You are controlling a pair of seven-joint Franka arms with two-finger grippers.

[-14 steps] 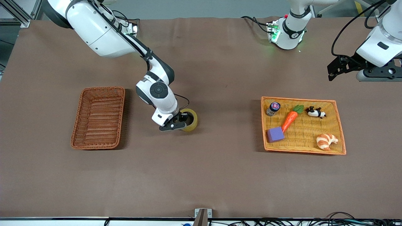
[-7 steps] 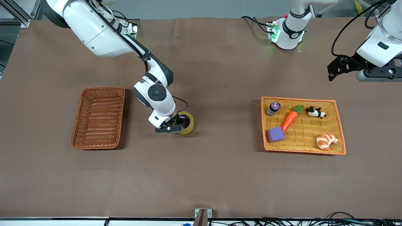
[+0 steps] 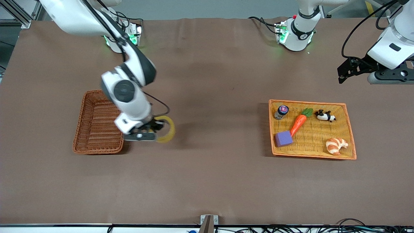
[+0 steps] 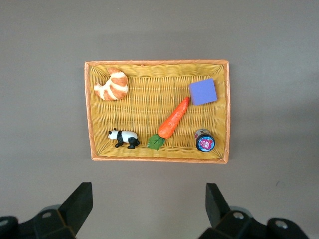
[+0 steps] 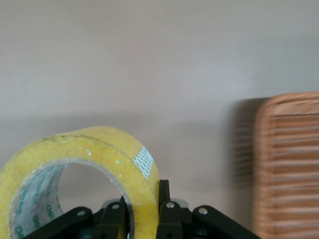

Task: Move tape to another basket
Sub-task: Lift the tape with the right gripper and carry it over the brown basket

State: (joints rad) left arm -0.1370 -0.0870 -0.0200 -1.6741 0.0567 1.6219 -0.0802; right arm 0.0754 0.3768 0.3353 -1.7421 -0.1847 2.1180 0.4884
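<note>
Clamping the wall of the tape (image 3: 165,129) between its two black fingers, one inside the core hole and one on the outer face, the right gripper (image 3: 152,129) hangs above the bare brown table (image 3: 207,181) just beside the basket (image 3: 97,129), on the side toward the left arm's end. The right wrist view shows the yellow translucent roll (image 5: 84,174) standing on edge in that grip (image 5: 142,209), with a small white patch on its outer wrap and green print on the inner core. The reddish-brown woven basket (image 5: 289,164) appears at the edge of that view, its rim close to the roll but apart from it. The right arm's white wrist housing overlaps one corner of the basket in the front view.

Well apart, toward the left arm's end, sits an orange-rimmed yellow woven tray (image 3: 351,136). In it lie a carrot (image 3: 299,123), a purple block (image 3: 283,138), a croissant (image 3: 336,145), a toy panda (image 3: 325,115) and a small jar with a dark lid (image 3: 281,111).

The left gripper (image 4: 144,209) waits high over the table beside the tray, its fingers spread wide and holding nothing; its wrist camera looks down on the whole tray (image 4: 227,109).
</note>
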